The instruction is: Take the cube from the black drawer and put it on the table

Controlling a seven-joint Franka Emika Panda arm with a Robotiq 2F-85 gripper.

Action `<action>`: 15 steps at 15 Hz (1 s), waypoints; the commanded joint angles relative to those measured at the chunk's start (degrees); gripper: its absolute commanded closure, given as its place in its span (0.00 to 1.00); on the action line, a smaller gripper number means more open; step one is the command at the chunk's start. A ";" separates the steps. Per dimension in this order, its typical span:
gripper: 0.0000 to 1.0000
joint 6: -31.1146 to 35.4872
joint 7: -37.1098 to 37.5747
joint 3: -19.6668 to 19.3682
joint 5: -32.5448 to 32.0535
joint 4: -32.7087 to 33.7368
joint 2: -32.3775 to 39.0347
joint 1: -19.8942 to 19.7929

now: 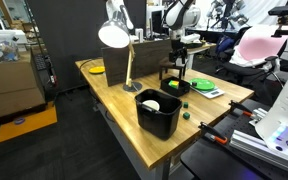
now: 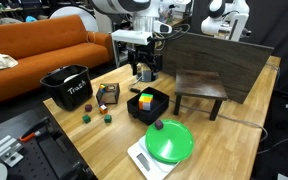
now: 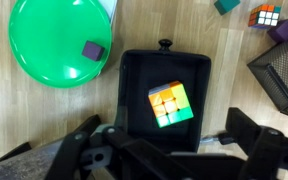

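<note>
The gripper [image 3: 162,128], its fingers spread wide and holding nothing, hangs directly above the black drawer [image 3: 134,80]; the multicoloured cube [image 3: 171,104] lies on the drawer's floor, below and between the fingers without touching them. The black tub [image 2: 66,88] stands well apart with a pale object [image 1: 151,104] inside, and the green plate [image 3: 54,40] just beside the drawer carries a small purple block [image 3: 92,50]. All rest on the light wooden tabletop [image 2: 224,140], with an orange sofa [image 2: 34,50] behind.
</note>
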 commanded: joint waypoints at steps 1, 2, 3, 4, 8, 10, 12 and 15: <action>0.00 -2.20 -3.42 1.46 0.19 5.23 4.18 -1.33; 0.00 -0.27 -1.09 1.00 -0.34 2.88 2.76 -0.76; 0.00 -0.35 -1.43 1.10 -0.37 3.80 3.71 -0.77; 0.00 -0.41 -1.55 1.15 -0.38 4.24 4.17 -0.78; 0.00 -0.68 -1.72 1.16 -0.38 4.59 4.26 -0.83; 0.00 0.09 -2.15 1.18 -1.09 4.33 4.27 -0.64; 0.00 1.10 -3.82 1.59 -1.67 4.70 4.93 -0.73; 0.00 1.19 -5.16 2.02 -2.19 6.12 7.46 -0.91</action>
